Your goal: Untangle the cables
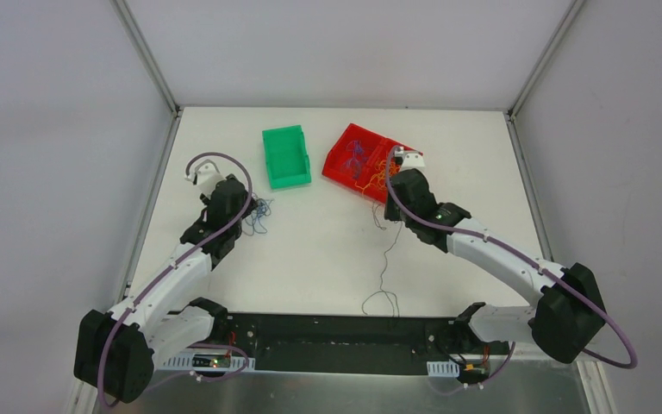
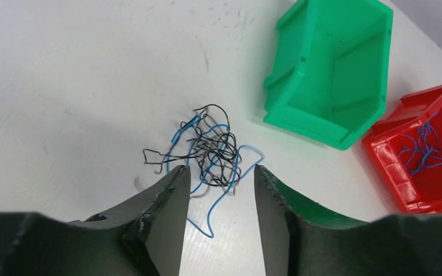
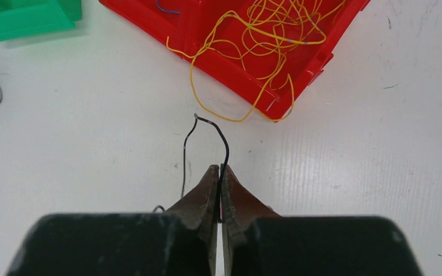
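A small knot of black and blue wires (image 2: 212, 150) lies on the white table, seen also in the top view (image 1: 260, 212). My left gripper (image 2: 218, 172) is open right over its near edge, a blue strand running between the fingers. My right gripper (image 3: 219, 169) is shut on a thin black wire (image 3: 224, 141) that loops up in front of the tips; in the top view the wire (image 1: 385, 259) trails down the table toward the near edge. Yellow-orange wires (image 3: 270, 34) fill the red bin (image 3: 230, 69) and spill over its rim. Blue wires (image 2: 426, 150) lie in the bin's other compartment.
A green bin (image 1: 286, 156) stands open beside the red bin (image 1: 345, 159) at the back of the table. The black rail between the arm bases (image 1: 336, 332) runs along the near edge. Grey walls enclose the table on three sides.
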{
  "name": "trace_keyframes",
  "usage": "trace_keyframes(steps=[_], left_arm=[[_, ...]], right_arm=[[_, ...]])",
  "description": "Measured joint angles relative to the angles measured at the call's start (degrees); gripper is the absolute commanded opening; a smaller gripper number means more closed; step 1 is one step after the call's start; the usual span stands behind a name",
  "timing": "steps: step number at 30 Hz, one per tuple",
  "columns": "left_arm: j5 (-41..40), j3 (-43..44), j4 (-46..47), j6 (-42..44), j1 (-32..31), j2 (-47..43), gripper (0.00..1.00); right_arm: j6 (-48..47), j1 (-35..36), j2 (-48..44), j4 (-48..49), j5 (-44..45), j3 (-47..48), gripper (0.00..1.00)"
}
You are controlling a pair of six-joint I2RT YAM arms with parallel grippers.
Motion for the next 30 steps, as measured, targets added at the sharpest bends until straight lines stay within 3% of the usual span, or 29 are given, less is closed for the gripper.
trace_keyframes(steps=[2, 4, 7, 10, 15, 21, 30], left_arm=[[1.2, 0.04, -0.07, 0.87, 0.0, 0.0, 0.81], [2.84, 0.2, 0.0, 1.62, 0.0, 0.0, 0.91], [5.4, 0.35, 0.0, 2.71, 0.0, -0.28, 0.96], [9.55, 0.35, 0.22, 3.76, -0.11, -1.46, 0.99], [17.86, 0.44, 2.58, 5.6, -2.95, -3.23, 0.99], [24.61, 5.64, 2.14, 9.57, -9.84, 2.01, 0.99], [39.43, 12.59, 5.97, 12.98, -12.87, 21.73, 0.96]], right_arm=[[0.0, 0.0, 0.0, 0.0, -0.74, 0.0, 0.1], [0.0, 0.02, 0.0, -0.04, -1.33, 0.0, 0.21], [0.09, 0.02, 0.0, -0.42, -2.45, 0.0, 0.42], [0.37, 0.02, 0.0, -1.86, -2.64, 0.0, 0.75], [1.25, 0.02, -1.97, -4.55, -2.03, -0.02, 0.98], [5.35, 0.24, -5.57, -10.56, -2.47, -0.04, 0.99], [17.66, 7.5, -7.32, -17.18, -0.94, -10.4, 0.94]])
